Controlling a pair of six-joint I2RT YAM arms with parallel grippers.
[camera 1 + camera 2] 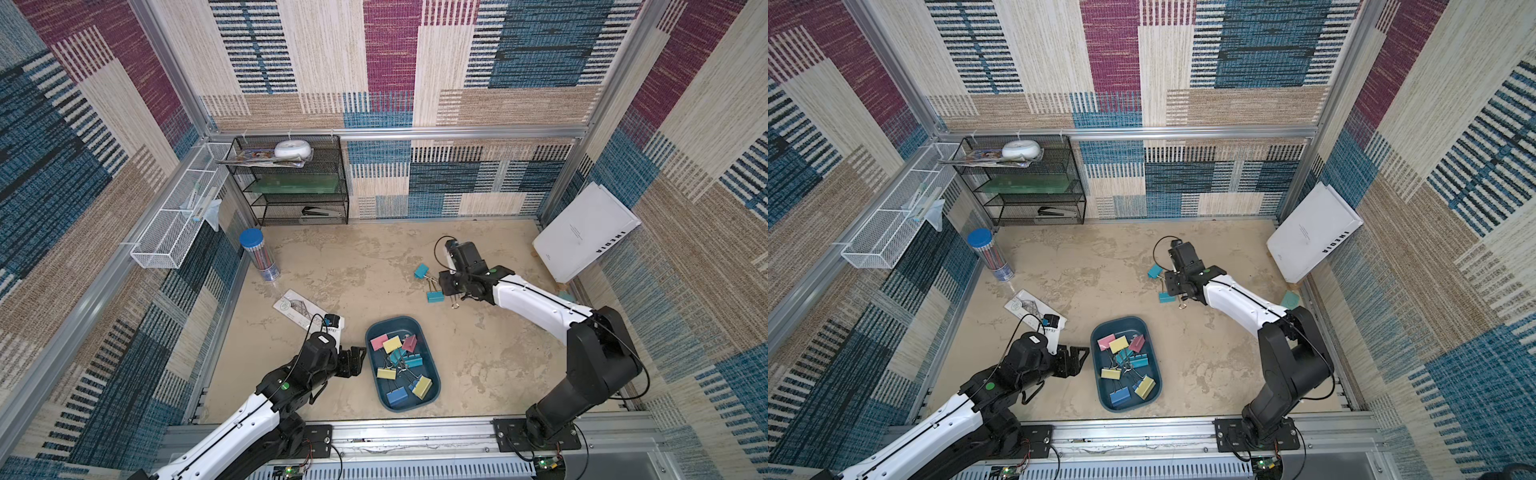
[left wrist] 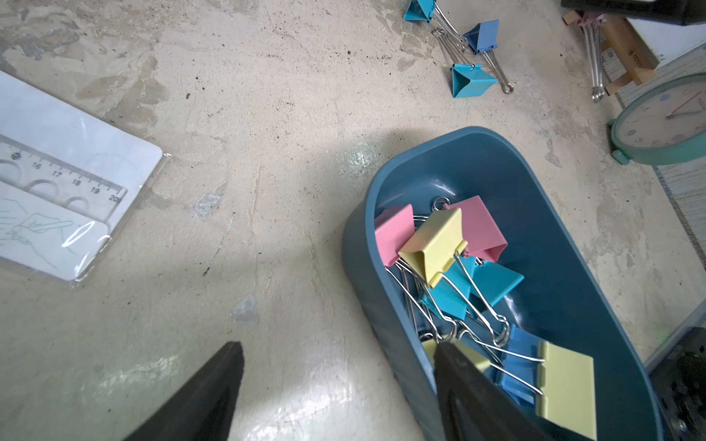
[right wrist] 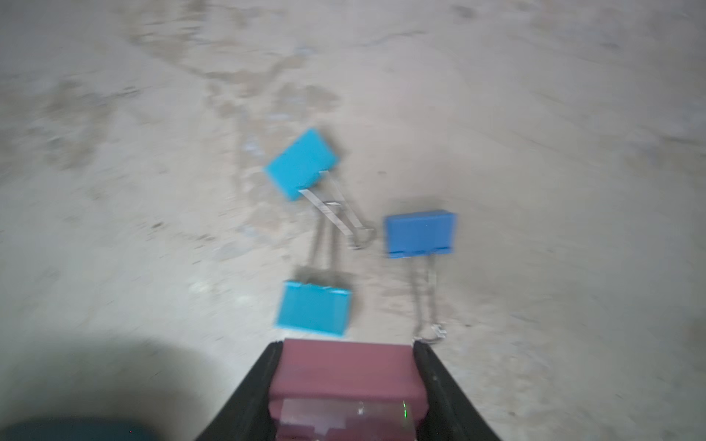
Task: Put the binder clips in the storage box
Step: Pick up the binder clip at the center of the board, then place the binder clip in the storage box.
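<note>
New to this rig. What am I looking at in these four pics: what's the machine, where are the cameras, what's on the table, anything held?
Two robot arms with two-finger grippers work over a table. Two pictures come from one overhead stereo camera, so they look nearly alike. The other two come from a camera on each wrist. A tray holds a heap of clips. The left gripper hangs open by the tray, holding nothing. The right gripper is shut on a pink clip. Three more lie loose on the table: two teal clips and a blue clip. A ruler pack and a clock are also there.
</note>
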